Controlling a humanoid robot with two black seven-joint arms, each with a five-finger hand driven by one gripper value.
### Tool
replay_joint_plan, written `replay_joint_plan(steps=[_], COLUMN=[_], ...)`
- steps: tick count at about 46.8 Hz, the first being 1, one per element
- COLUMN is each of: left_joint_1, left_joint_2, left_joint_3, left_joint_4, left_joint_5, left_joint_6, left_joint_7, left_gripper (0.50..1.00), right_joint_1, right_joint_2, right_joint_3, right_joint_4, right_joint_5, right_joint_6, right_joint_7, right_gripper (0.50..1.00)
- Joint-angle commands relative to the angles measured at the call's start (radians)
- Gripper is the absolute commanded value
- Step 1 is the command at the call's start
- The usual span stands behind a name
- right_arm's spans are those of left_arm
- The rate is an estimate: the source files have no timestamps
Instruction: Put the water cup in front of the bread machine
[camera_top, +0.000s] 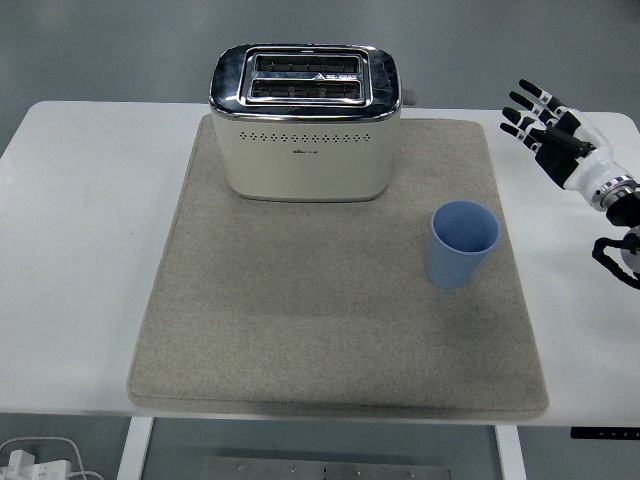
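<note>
At the right edge of the view, the right hand (562, 130) reaches in over the white tabletop (80, 220), raised above its far right part. Only the hand, its white wrist and a bit of black arm hardware below show; the rest of the arm is cut off by the frame. Its fingers (528, 104) are spread and nearly straight, pointing up and to the left, with black tips. It holds nothing and touches nothing.

Well to the left of that hand and nearer the camera, the blue water cup (461, 244) stands upright with its mouth up, on the right part of the beige mat (300, 330). It is apart from the hand.

Near the mat's far edge sits the cream bread machine (306, 120), with a chrome top and two slots. The cup stands off to the right of it and nearer the camera, clear of its front face, with bare mat between them
</note>
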Motion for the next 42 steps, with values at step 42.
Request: replay_joint_plan(steps=[42], left_joint_1=[-0.005], left_joint_2=[0.0], left_joint_3=[0.002], left_joint_4=[-0.006], left_joint_5=[0.001], left_joint_6=[-0.001], left_joint_7=[0.001], left_gripper=[1.0], right_joint_1=[-0.297], right_joint_2=[-0.388], right_joint_3=[-0.001], right_joint_4=[0.395], right_joint_5=[-0.097], right_joint_6=[0.142], right_joint_7=[0.179], right_gripper=[0.93])
